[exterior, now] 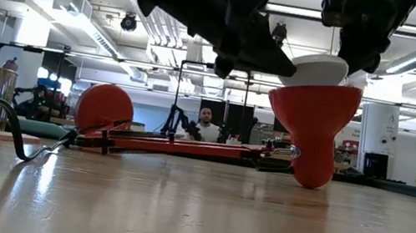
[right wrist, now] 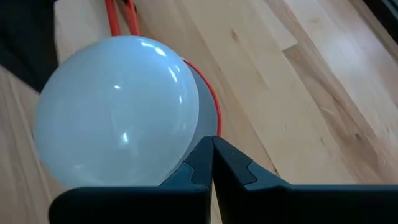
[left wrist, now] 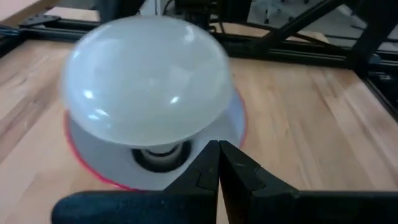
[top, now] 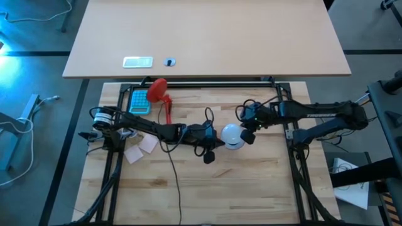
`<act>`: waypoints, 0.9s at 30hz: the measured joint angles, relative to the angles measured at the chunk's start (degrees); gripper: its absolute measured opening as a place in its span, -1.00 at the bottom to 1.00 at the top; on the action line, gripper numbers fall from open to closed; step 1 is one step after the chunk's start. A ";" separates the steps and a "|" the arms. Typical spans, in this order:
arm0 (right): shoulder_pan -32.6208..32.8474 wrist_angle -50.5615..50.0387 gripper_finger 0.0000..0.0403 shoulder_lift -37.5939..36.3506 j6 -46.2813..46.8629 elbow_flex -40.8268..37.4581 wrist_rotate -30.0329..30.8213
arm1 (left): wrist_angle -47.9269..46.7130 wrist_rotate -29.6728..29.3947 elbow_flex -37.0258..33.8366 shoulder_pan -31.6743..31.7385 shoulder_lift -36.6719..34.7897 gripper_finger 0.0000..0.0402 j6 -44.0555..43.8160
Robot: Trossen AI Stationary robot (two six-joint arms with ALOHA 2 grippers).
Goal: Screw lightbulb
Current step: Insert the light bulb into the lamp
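Both grippers' jaws are pressing together, gripping nothing: the left gripper and the right gripper are hovering just beside the lightbulb. The lightbulb is sitting in the red lamp shade, standing mid-table

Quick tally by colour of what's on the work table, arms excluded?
White: 1, the lightbulb sitting in the lamp shade
Red: 1, the lamp, shade to round base
Blue: 1, flat blue object by the base
Pale: 2, paper scraps under the left arm
Metallic: 1, wire pen holder by the left arm's base
Total: 6
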 joint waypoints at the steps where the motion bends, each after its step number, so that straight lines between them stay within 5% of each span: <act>1: 0.00 -0.02 -1.00 0.09 -0.02 -0.01 -0.01 | 0.05 -0.09 -0.02 0.30 0.00 -1.00 0.00; 19: 3.62 -5.43 -1.00 -0.72 1.75 -0.03 -8.67 | -9.25 -0.20 -0.10 4.61 -2.41 -1.00 1.92; 27: 3.38 -8.68 -1.00 -1.99 0.72 -0.01 -3.16 | -13.78 -0.31 -0.19 3.45 -5.33 -1.00 2.19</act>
